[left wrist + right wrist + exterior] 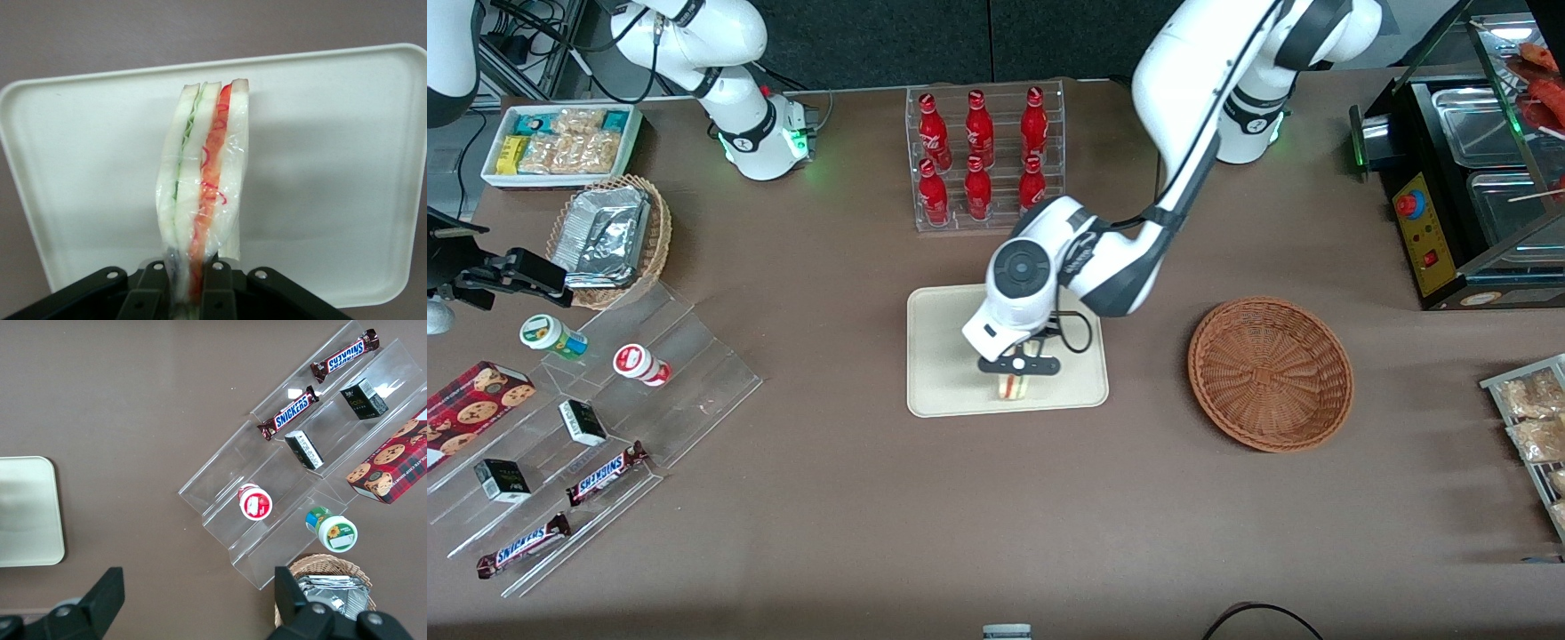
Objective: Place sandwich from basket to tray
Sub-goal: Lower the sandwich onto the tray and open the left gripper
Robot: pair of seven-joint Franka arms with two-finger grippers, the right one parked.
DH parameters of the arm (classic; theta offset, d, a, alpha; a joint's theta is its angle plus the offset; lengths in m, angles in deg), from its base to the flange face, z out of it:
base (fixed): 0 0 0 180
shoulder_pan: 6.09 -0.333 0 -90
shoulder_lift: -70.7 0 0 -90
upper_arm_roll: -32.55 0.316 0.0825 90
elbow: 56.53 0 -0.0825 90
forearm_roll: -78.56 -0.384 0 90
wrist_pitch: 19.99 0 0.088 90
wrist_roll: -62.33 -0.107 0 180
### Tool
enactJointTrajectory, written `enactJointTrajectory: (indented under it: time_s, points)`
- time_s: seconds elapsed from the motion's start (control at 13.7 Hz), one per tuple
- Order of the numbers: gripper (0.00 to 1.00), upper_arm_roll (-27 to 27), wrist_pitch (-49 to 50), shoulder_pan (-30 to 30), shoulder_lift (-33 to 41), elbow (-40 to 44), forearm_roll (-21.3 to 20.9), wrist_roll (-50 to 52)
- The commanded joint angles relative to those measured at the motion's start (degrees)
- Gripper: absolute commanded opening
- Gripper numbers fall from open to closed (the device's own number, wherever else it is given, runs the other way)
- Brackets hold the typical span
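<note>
End effector [190, 280] grips sandwich [203, 180] over tray [333, 167]; contact w/ tray unclear.

Legible text: the word "SNICKERS" in blue letters on two brown chocolate bar wrappers [607, 472] [523, 546] lying on the clear acrylic stepped display [596, 418], also readable from my parked arm's wrist camera [295, 408] [346, 356]. The red bottles [978, 142] carry white script I cannot read. My gripper [1018, 366], over the cream-beige rectangular tray [943, 356], bears no lettering.
</note>
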Motion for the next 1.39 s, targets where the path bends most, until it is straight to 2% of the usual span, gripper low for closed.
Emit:
enactJointTrajectory:
  time_s: [0.0, 0.22, 0.44, 1.17, 1.24, 1.32]
  points:
    - [0.00, 0.7, 1.2, 1.3, -2.8, 3.7, -0.1, 3.0]
    - [0.00, 0.9, 3.1, 1.3, -2.7, 3.8, -0.1, 3.7]
    - [0.00, 0.8, 5.2, 1.4, -2.7, 4.6, -2.5, 5.8]
    - [0.00, 0.8, 5.1, 2.6, -4.3, 4.4, -3.6, 6.1]
    - [0.12, 0.8, 5.0, 2.6, -4.3, 4.3, -3.6, 6.1]
    - [0.48, 0.8, 4.9, 2.6, -4.3, 4.3, -3.6, 6.1]
